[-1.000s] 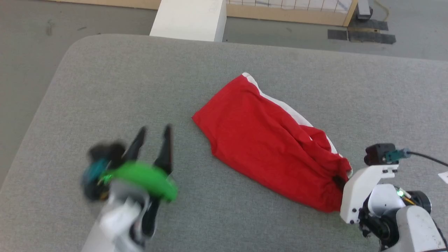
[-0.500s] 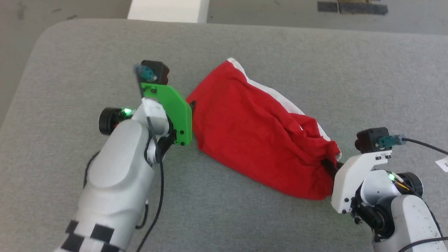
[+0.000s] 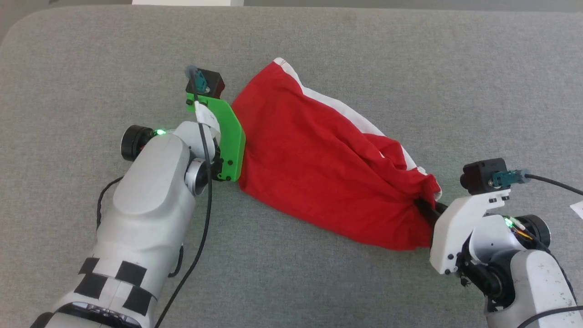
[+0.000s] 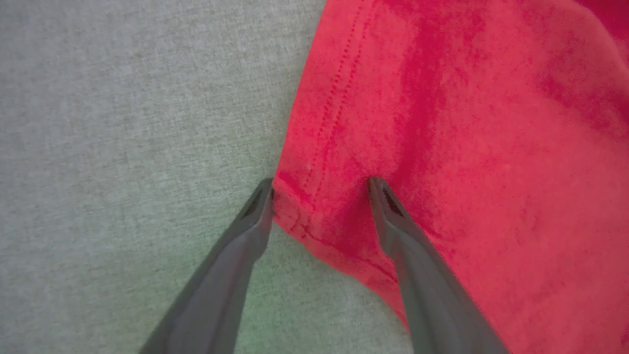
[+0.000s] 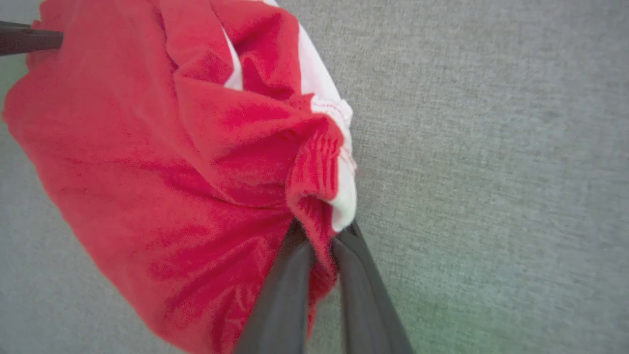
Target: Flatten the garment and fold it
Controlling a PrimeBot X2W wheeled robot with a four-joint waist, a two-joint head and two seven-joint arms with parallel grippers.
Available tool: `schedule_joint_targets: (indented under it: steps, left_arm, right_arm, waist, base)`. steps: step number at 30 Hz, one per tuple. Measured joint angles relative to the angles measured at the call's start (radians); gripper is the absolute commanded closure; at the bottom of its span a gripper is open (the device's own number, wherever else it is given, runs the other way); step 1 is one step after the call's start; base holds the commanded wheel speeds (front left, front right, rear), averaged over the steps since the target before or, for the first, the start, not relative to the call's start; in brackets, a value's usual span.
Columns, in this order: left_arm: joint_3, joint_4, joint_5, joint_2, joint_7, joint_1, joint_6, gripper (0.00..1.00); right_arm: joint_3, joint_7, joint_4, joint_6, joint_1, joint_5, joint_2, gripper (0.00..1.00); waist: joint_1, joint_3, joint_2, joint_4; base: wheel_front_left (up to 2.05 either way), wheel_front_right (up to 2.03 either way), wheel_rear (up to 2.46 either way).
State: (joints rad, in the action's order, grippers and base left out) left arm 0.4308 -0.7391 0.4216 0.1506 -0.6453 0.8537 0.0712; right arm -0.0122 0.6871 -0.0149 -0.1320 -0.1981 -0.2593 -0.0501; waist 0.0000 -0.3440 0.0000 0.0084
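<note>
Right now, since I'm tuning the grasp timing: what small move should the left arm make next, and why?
Probably close the left end effector. It stands open, straddling a stitched hem corner of the garment, while the right end effector is shut on the bunched waistband end. Then both arms could pull it flat.
</note>
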Motion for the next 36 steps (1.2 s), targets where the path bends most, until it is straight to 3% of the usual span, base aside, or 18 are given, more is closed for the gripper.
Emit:
schedule_joint_targets:
  steps: [2, 9, 23, 36]
  left_arm:
    - [0.001, -0.007, 0.009, -0.002, 0.000, 0.003, 0.012, 1.00]
    - [-0.002, -0.024, 0.076, -0.020, 0.068, 0.004, 0.043, 1.00]
    - [-0.111, 0.025, 0.232, -0.013, 0.177, -0.116, 0.049, 1.00]
    - [-0.164, 0.330, 0.303, 0.011, 0.164, -0.440, -0.057, 1.00]
  right_arm:
    - [0.000, 0.000, 0.001, 0.000, -0.002, 0.000, 0.000, 1.00]
    - [0.001, -0.001, 0.000, 0.000, -0.005, -0.001, 0.000, 1.00]
    - [0.046, 0.073, -0.002, 0.000, 0.007, -0.005, -0.003, 1.00]
    - [0.075, 0.197, 0.021, 0.000, 0.081, -0.065, -0.068, 1.00]
  waist:
    - [0.0000, -0.006, 0.0000, -0.001]
    - [0.0000, -0.008, 0.0000, 0.002]
    - [0.0000, 0.089, 0.0000, 0.033]
    - [0.0000, 0.188, 0.0000, 0.106]
  base:
    - [0.00, 0.00, 0.00]
    - [0.00, 0.00, 0.00]
    - [0.00, 0.00, 0.00]
    - [0.00, 0.00, 0.00]
